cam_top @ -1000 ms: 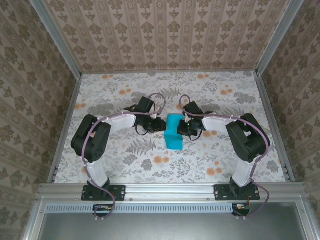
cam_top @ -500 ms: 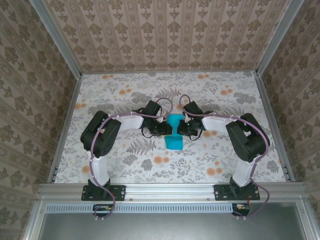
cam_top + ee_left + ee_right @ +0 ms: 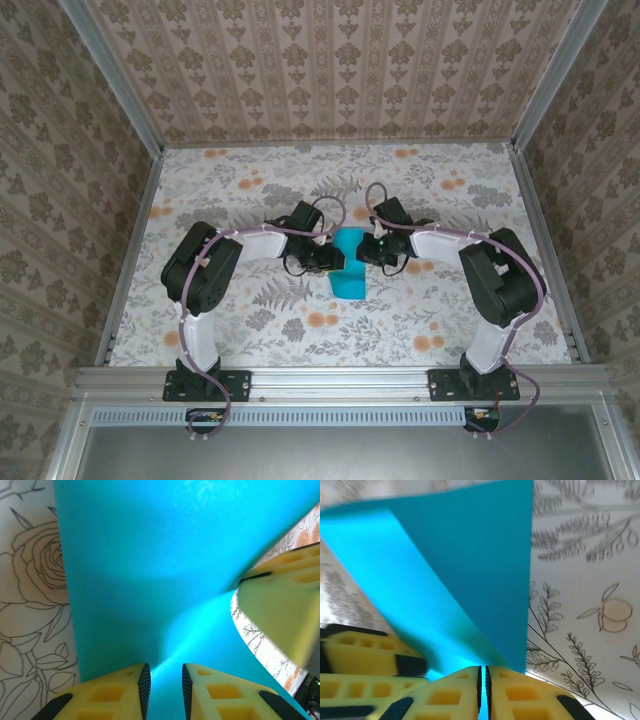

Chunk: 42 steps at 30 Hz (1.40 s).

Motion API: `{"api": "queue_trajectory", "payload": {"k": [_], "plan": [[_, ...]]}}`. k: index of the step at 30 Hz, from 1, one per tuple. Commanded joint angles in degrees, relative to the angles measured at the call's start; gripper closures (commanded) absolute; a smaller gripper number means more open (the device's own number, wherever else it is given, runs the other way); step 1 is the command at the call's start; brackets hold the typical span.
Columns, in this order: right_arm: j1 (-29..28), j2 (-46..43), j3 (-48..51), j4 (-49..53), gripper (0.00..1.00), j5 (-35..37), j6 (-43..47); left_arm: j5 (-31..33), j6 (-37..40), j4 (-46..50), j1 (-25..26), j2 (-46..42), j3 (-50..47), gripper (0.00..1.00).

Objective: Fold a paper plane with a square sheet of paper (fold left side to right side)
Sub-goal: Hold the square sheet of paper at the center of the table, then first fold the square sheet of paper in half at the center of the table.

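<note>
Centrally on the floral table [image 3: 230,190] lay the paper [image 3: 349,284], partly folded, between the two arms. We saw the left gripper [image 3: 337,259] at its left edge and the right gripper [image 3: 366,252] at its right edge, facing each other across the sheet. Seen from the right wrist, the fingers [image 3: 520,695] were pressed together on a thin edge of paper. Seen from the left wrist, the fingers [image 3: 115,695] stood slightly apart with paper in the gap; whether they touched it we could not tell.
</note>
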<state>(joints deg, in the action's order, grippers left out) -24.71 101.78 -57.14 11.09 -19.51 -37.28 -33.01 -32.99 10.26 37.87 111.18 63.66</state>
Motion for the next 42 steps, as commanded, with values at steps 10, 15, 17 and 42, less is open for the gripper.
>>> {"api": "queue_trajectory", "payload": {"k": [10, 15, 17, 42], "plan": [[-0.2, 4.2, -4.8, -6.5, 0.86, -5.2, -0.7, 3.1, 0.1, 4.4, 0.5, 1.9, -1.0, 0.72], [-0.6, 7.1, -7.1, -4.8, 0.86, -3.7, 0.3, 3.2, 0.4, 4.6, 0.6, 1.7, -0.9, 0.72], [-0.7, 8.1, -7.8, -3.8, 0.87, -2.7, 0.7, 3.2, 0.6, 4.8, 0.6, 1.6, -0.9, 0.73], [-0.3, 15.1, -11.7, 7.2, 0.89, 4.3, 2.4, -0.2, 4.3, 6.1, 1.9, -5.9, -7.0, 0.72]]}}
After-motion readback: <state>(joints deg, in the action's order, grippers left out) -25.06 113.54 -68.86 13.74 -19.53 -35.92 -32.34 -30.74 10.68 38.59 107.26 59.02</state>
